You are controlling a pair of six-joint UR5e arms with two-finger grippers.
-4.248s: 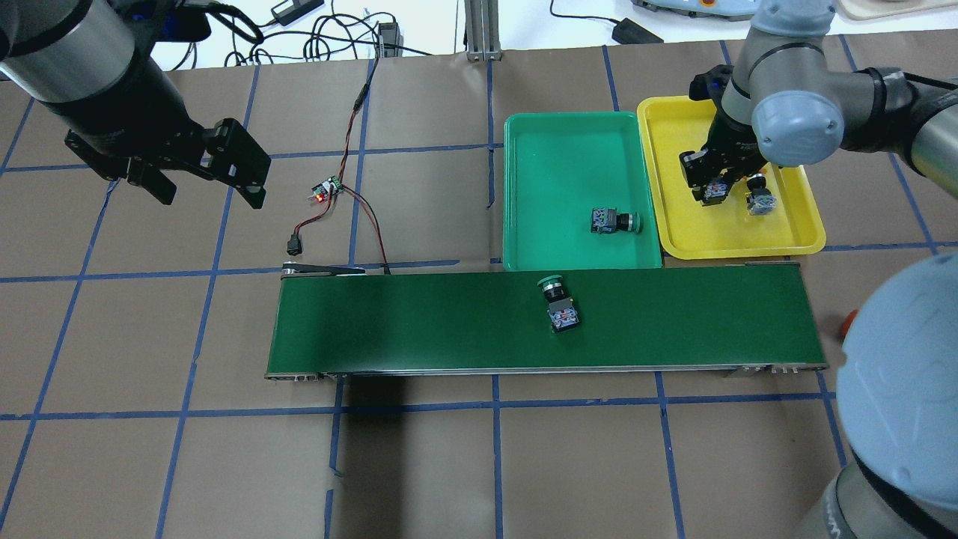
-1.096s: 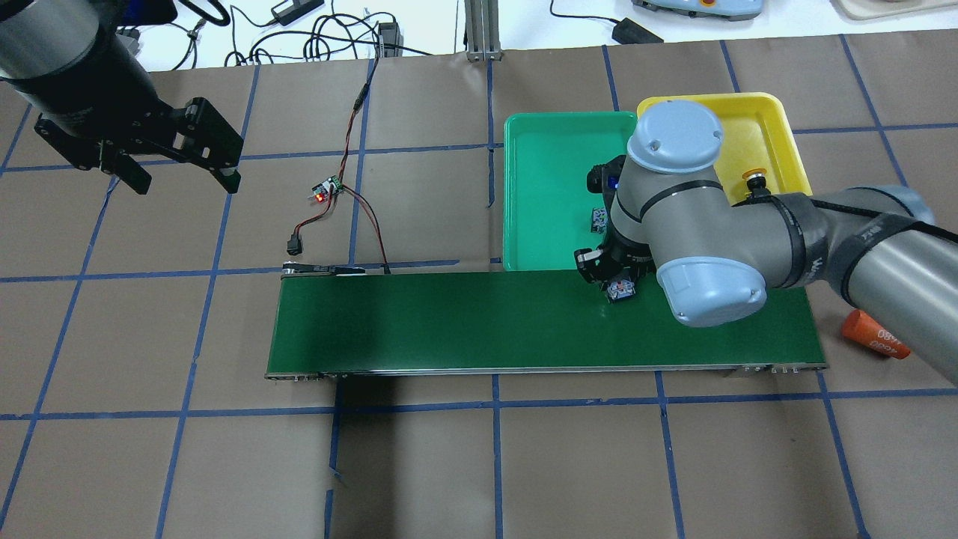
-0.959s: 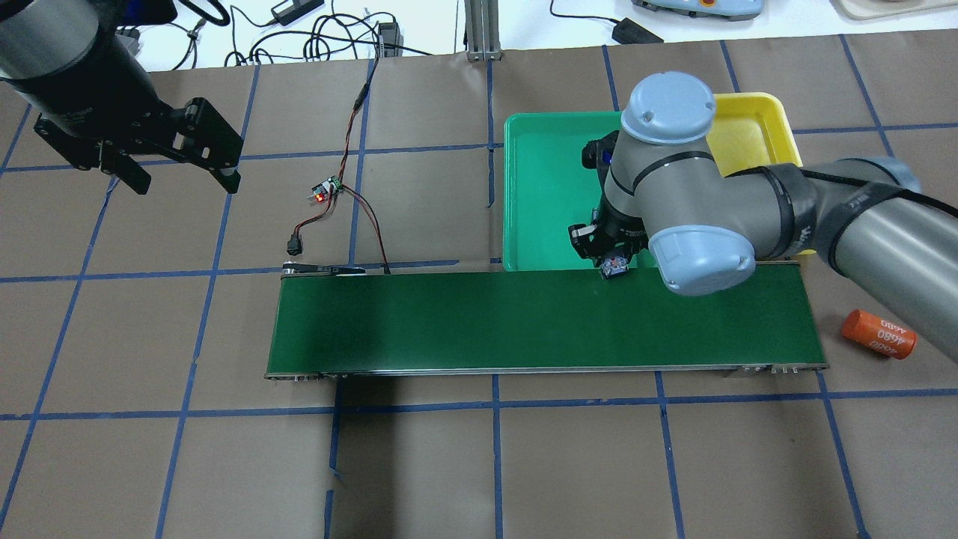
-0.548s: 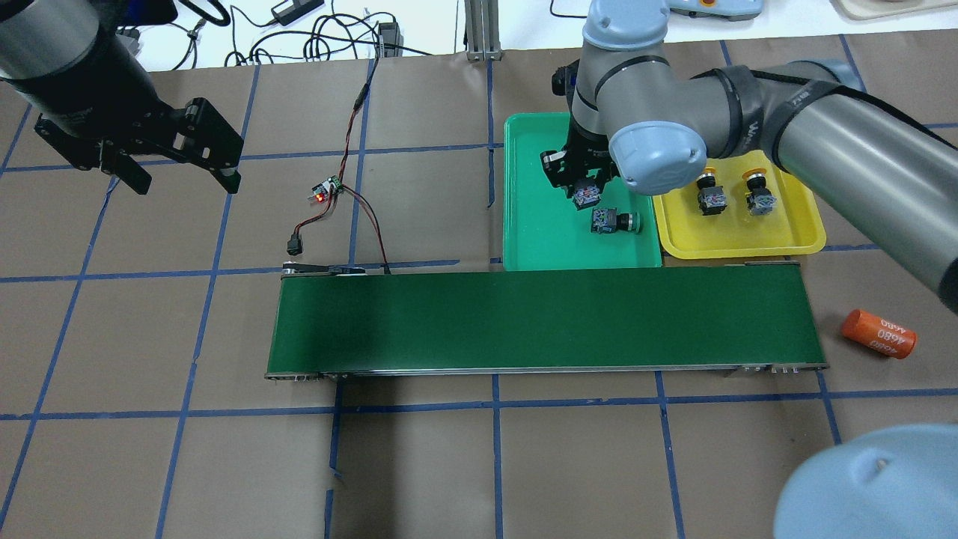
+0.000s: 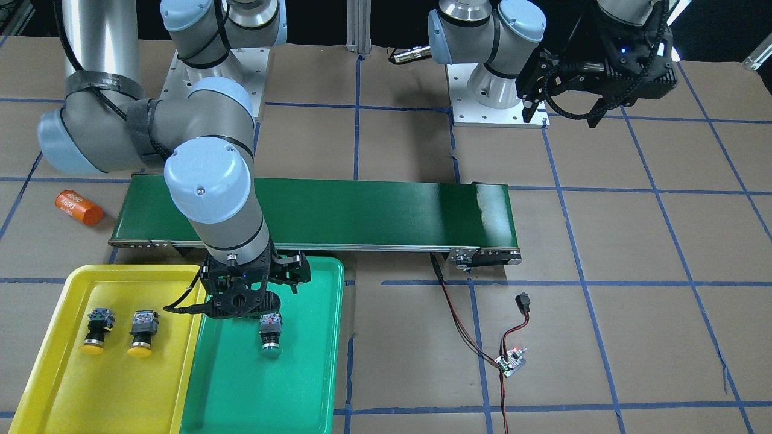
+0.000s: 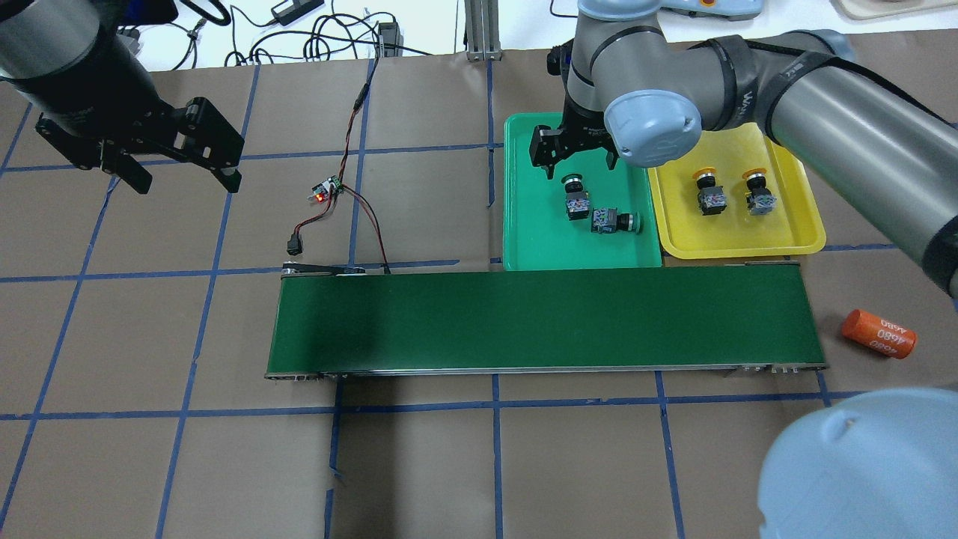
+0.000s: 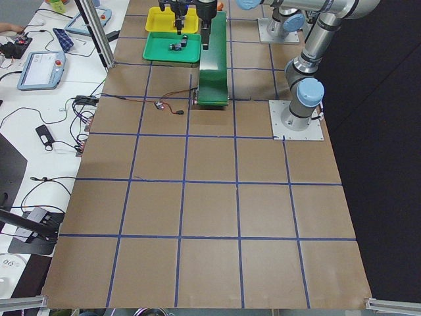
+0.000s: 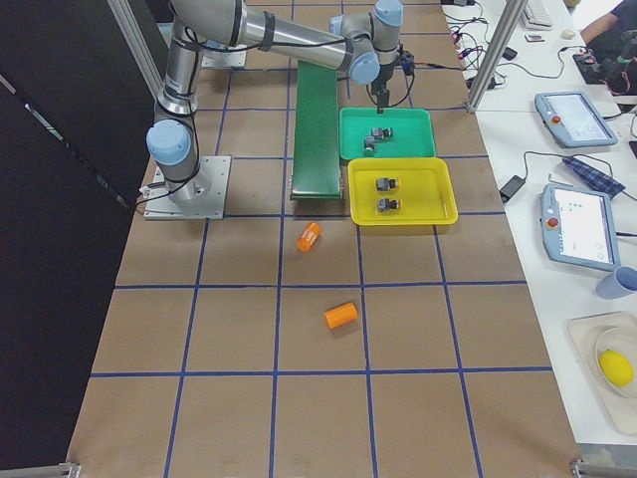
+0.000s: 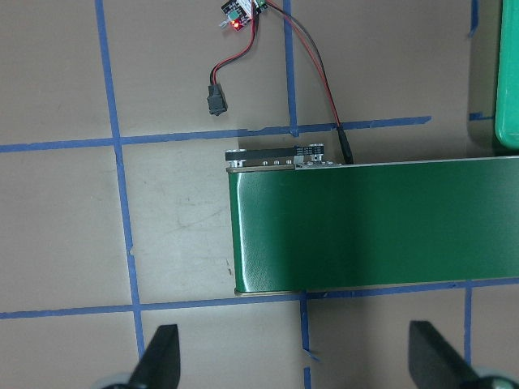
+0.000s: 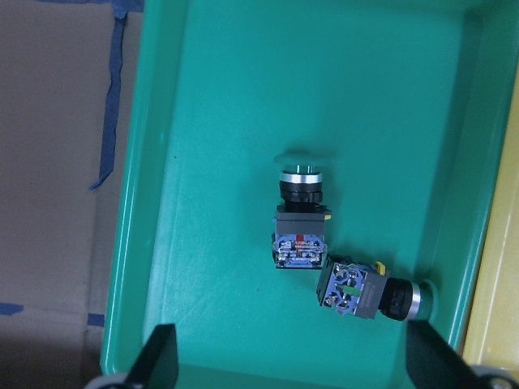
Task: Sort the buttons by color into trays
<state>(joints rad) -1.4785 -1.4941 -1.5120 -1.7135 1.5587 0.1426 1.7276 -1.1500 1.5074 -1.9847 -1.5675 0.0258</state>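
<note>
buttons point(image 10: 302, 219) point(image 10: 369, 293) with green caps lie on their sides inside the green tray point(image 6: 539, 239), seemingly touching at a corner. the yellow-capped pair point(image 6: 709, 196) point(image 6: 759, 196) rests in the yellow tray point(image 6: 733, 239) just beside it. the right gripper point(image 6: 575, 159) hangs above the green tray, spread and empty. the left gripper point(image 6: 183, 180), well away from it, gapes too. the buttons look light, rigid and slick-capped, so pinch across the flat body.

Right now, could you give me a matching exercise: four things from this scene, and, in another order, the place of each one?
Things:
1. yellow-capped buttons
2. green-capped buttons
3. orange cylinder
4. right gripper

Places:
a. above the green tray, open
b. lying in the green tray
c. on the table, in no tray
d. in the yellow tray

Pairs: 1-d, 2-b, 3-c, 4-a
</note>
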